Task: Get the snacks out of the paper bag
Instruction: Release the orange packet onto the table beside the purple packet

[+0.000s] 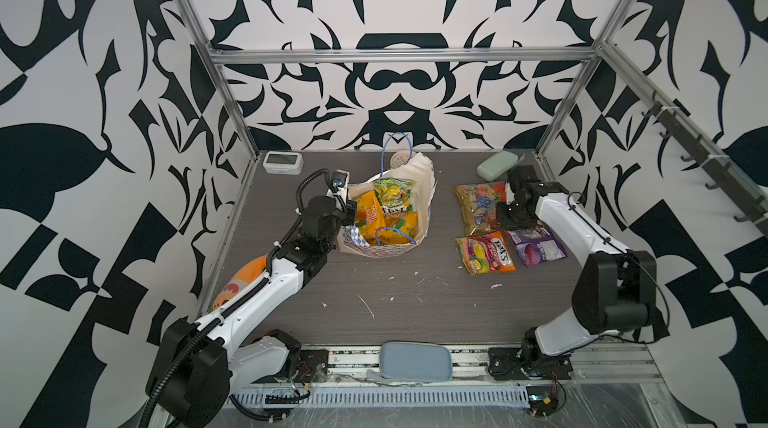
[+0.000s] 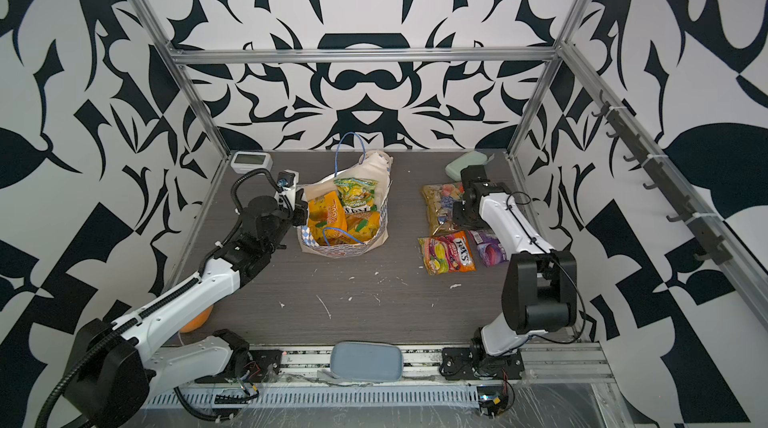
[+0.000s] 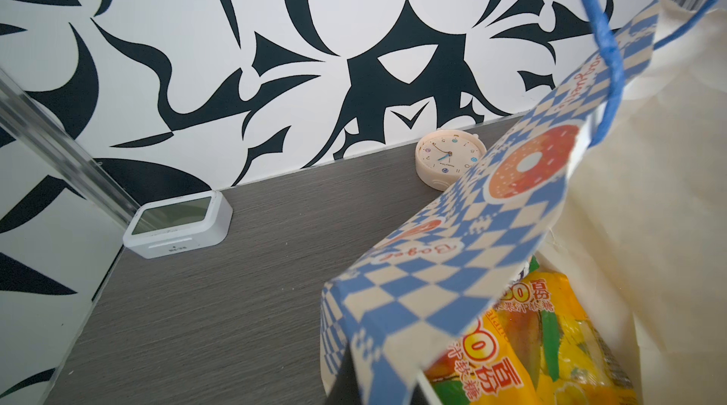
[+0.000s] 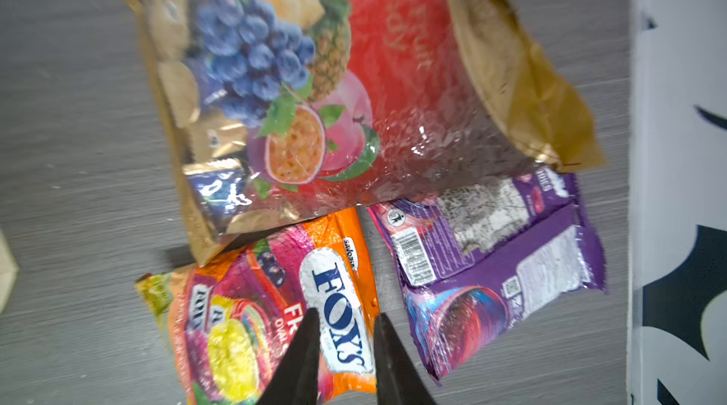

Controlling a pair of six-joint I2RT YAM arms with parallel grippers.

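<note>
Right wrist: my right gripper [image 4: 346,314] parted, empty, three snacks [image 4: 220,328] out; left gripper [image 1: 351,213] clamps the paper bag [image 1: 419,180], three inside

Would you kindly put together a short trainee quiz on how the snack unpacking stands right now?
1. How many glossy plastic snack packets lie on the grey wood-grain table outside the cream-white paper bag?
2. True or false: the right gripper is clamped on the purple packet.
3. What does the left gripper grip? A: the bag's checked rim. B: its blue cord handle. C: nothing.
Key: 1. Three: clear multicoloured candy pack, pink-orange FOX'S packet, purple packet. 2. False; its jaws stand apart, holding nothing. 3. A.
</note>
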